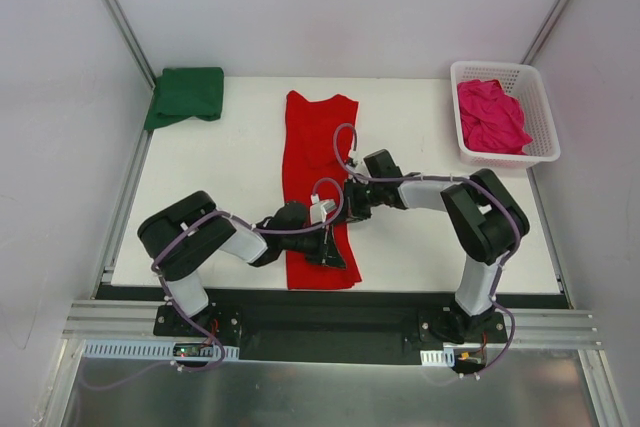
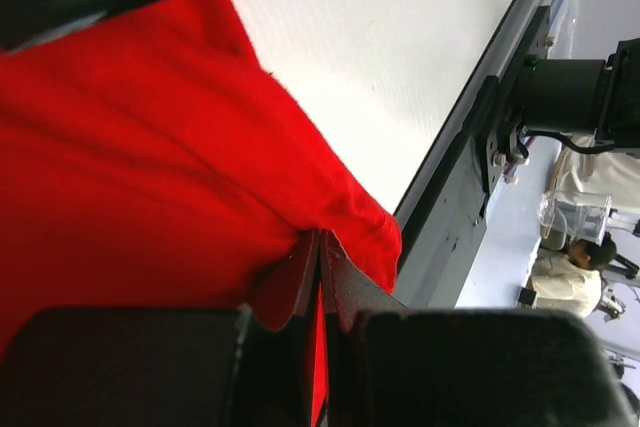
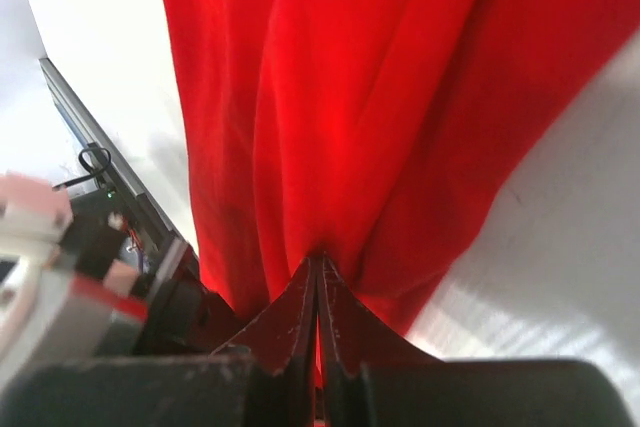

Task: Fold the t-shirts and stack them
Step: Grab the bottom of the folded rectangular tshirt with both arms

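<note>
A bright red t-shirt (image 1: pixel 315 147) lies as a long narrow strip down the middle of the white table, running from far to near. My left gripper (image 1: pixel 336 253) is shut on its near end by the table's front edge; in the left wrist view the jaws (image 2: pixel 320 237) pinch a bunched fold of red cloth (image 2: pixel 150 167). My right gripper (image 1: pixel 352 215) is shut on the strip's right edge a little farther up, and red folds (image 3: pixel 380 97) fan out from its closed tips (image 3: pixel 318 259). A dark green t-shirt (image 1: pixel 185 95) lies folded at the far left corner. The magenta-pink t-shirt (image 1: pixel 492 115) is crumpled in the basket.
A white plastic lattice basket (image 1: pixel 545 137) stands at the far right corner. The table's dark front rail (image 2: pixel 450 217) runs just beside the left gripper. Both forearms cross low over the near half of the table, close together.
</note>
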{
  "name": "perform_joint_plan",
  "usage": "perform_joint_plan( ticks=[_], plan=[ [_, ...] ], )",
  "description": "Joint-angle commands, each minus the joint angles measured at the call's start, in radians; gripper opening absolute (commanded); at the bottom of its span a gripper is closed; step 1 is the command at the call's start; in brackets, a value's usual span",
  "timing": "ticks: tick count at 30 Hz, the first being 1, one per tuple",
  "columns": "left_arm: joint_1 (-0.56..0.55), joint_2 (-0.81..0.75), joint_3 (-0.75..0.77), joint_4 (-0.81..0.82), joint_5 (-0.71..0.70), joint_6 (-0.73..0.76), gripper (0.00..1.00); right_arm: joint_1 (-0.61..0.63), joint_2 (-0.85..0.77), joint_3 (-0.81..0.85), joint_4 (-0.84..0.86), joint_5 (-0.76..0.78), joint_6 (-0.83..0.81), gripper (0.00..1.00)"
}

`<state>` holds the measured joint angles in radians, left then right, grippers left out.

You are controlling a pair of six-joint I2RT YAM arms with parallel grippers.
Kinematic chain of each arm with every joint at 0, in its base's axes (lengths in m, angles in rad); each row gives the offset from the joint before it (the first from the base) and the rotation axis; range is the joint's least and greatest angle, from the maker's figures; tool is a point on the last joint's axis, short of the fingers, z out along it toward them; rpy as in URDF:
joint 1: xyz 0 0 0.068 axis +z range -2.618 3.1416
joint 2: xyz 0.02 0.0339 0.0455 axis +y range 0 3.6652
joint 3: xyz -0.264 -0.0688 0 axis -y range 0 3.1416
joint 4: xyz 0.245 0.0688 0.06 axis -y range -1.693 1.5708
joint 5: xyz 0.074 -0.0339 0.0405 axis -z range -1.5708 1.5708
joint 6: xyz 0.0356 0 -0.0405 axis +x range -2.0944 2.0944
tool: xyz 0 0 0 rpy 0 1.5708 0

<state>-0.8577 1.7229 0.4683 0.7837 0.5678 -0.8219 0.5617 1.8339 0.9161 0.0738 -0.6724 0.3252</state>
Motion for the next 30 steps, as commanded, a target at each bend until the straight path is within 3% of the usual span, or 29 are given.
perform_joint_plan(
  ticks=[1, 14, 22, 30],
  plan=[
    [-0.009, 0.064, 0.052, 0.074, 0.003, 0.015, 0.00, 0.006, 0.034, 0.078, 0.038, -0.035, -0.015, 0.01],
    [-0.010, 0.021, -0.020, 0.062, 0.037, 0.021, 0.00, -0.016, 0.093, 0.159, -0.026, 0.048, -0.038, 0.02],
    [-0.010, -0.108, -0.045, -0.086, 0.018, 0.082, 0.00, -0.031, 0.113, 0.193, -0.109, 0.145, -0.067, 0.02],
    [-0.012, -0.157, -0.051, -0.124, 0.017, 0.095, 0.00, -0.057, 0.117, 0.207, -0.135, 0.183, -0.072, 0.02]
  ],
)
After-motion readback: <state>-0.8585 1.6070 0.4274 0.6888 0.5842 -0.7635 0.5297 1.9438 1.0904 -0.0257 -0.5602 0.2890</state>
